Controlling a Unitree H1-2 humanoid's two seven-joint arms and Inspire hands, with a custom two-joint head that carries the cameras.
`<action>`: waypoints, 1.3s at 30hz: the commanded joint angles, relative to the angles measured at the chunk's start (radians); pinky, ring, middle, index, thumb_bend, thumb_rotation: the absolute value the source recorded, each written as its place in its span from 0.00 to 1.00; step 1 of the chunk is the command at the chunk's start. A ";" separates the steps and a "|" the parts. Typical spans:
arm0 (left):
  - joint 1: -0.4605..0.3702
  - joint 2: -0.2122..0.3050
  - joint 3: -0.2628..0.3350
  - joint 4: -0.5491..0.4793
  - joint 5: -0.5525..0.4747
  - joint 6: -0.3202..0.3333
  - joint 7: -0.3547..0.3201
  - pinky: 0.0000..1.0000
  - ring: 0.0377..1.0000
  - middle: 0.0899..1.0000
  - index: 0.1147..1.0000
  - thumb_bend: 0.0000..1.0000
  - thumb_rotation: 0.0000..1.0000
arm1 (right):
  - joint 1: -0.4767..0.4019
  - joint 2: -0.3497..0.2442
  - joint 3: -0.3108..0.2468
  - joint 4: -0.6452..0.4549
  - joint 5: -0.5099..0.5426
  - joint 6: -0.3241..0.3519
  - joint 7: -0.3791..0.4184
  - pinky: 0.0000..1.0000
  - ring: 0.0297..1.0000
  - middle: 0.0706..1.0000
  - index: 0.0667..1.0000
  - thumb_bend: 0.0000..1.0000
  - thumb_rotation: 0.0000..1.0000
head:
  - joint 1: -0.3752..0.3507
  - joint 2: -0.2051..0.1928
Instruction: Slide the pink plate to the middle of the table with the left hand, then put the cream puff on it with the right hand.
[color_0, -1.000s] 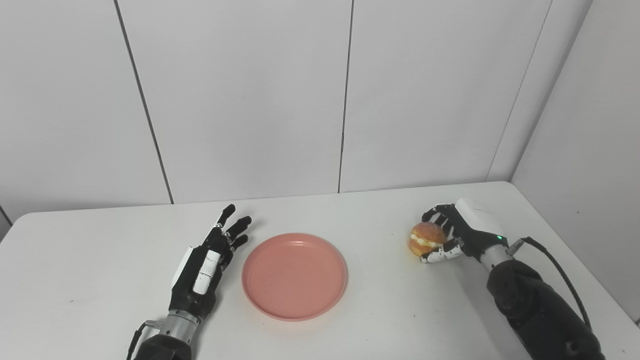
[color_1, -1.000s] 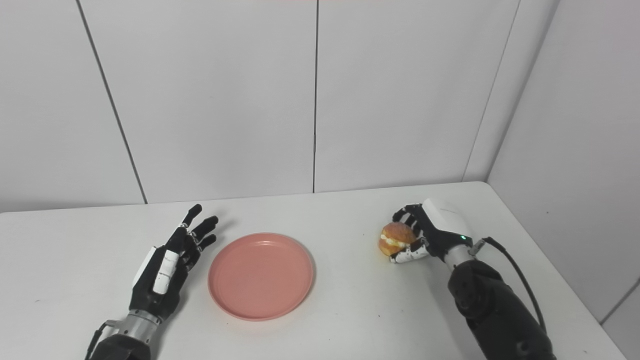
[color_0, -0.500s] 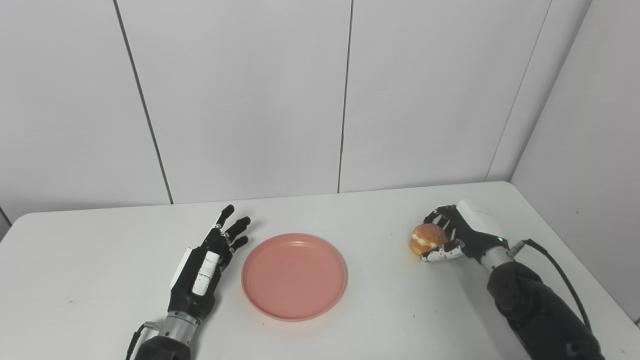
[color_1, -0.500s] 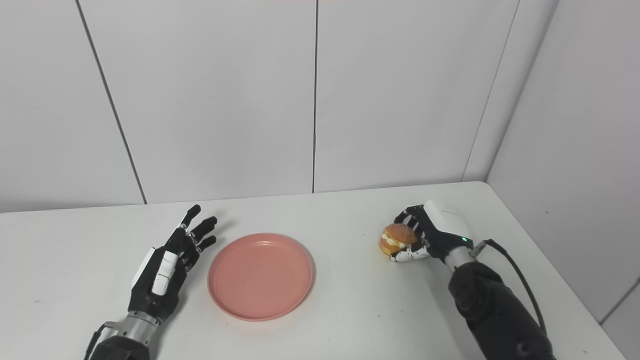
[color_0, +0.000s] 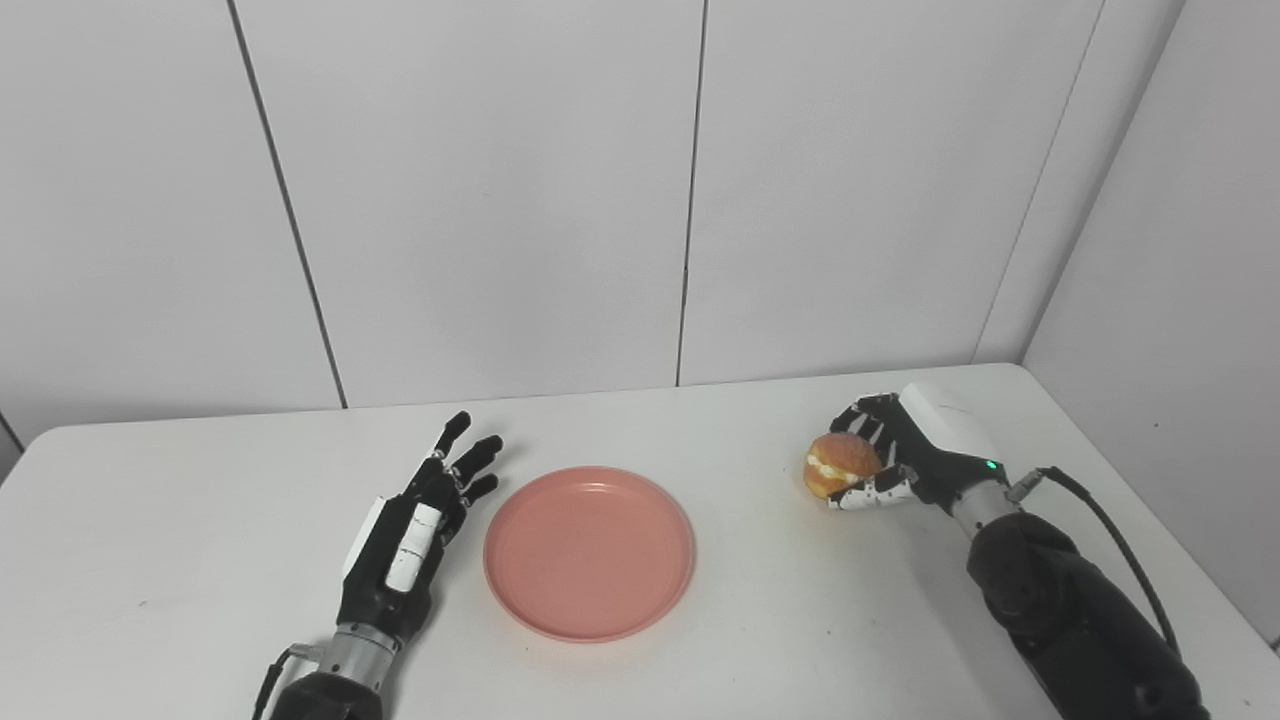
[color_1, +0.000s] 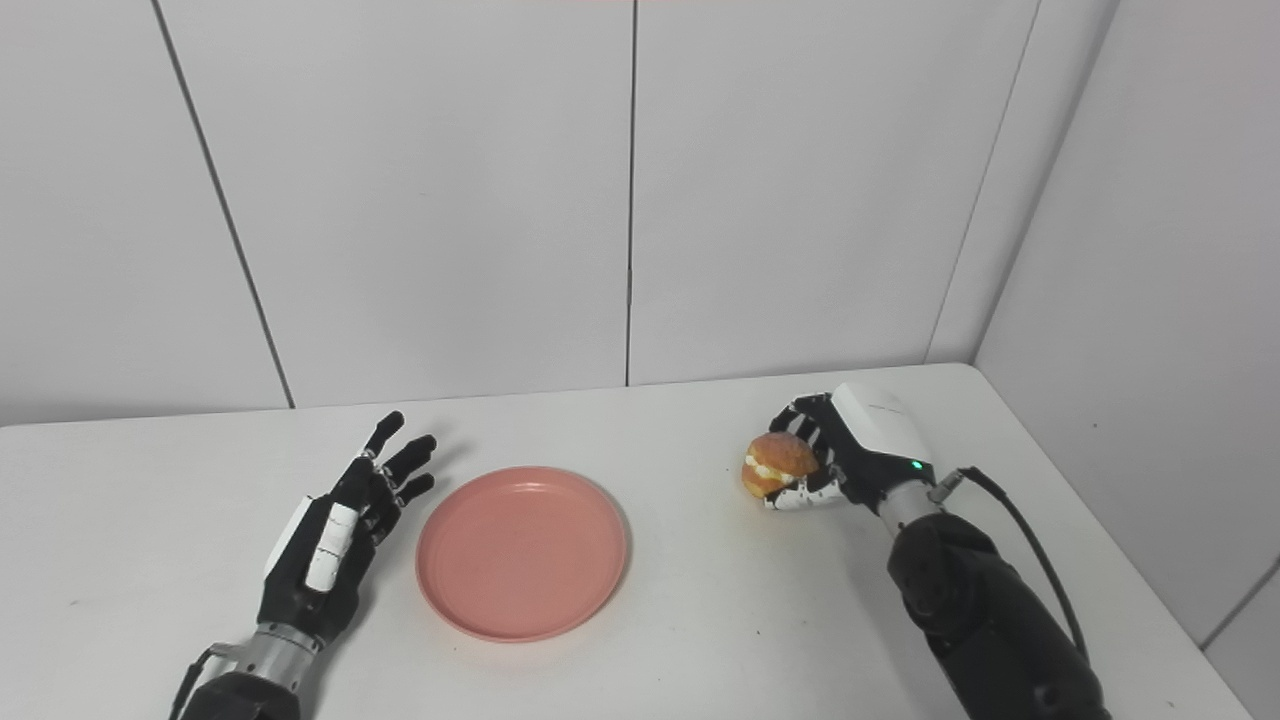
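The pink plate lies flat near the middle of the white table, with nothing on it. My left hand rests open on the table just left of the plate, fingers spread, a small gap from the rim. My right hand is shut on the golden cream puff with a cream seam, holding it a little above the table, right of the plate. The same scene shows in the right eye view: plate, left hand, right hand, cream puff.
White wall panels stand behind the table and along its right side. The table's right edge runs close to my right arm, which carries a black cable. A small dark speck marks the table at the left.
My right hand has lifted the cream puff slightly and carried it a little to the left, toward the plate. My left hand and the plate have not moved.
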 joint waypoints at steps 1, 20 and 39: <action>0.102 -0.014 -0.007 0.043 0.003 0.007 0.006 0.90 0.94 0.86 0.94 0.90 0.83 | -0.040 -0.012 -0.012 -0.069 -0.001 -0.008 -0.002 0.33 0.40 0.40 0.49 0.52 0.01 | 0.004 0.000; 0.110 -0.034 -0.014 0.025 0.019 0.012 0.022 0.87 0.93 0.84 0.93 0.92 0.86 | -0.058 0.101 -0.008 -0.350 -0.019 0.035 0.102 0.38 0.45 0.44 0.47 0.53 0.01 | 0.094 0.012; 0.117 -0.091 -0.026 0.023 0.056 0.006 0.063 0.84 0.89 0.82 0.91 1.00 0.92 | -0.045 0.188 0.030 -0.282 0.012 -0.037 0.088 0.37 0.45 0.44 0.48 0.53 0.01 | 0.248 0.008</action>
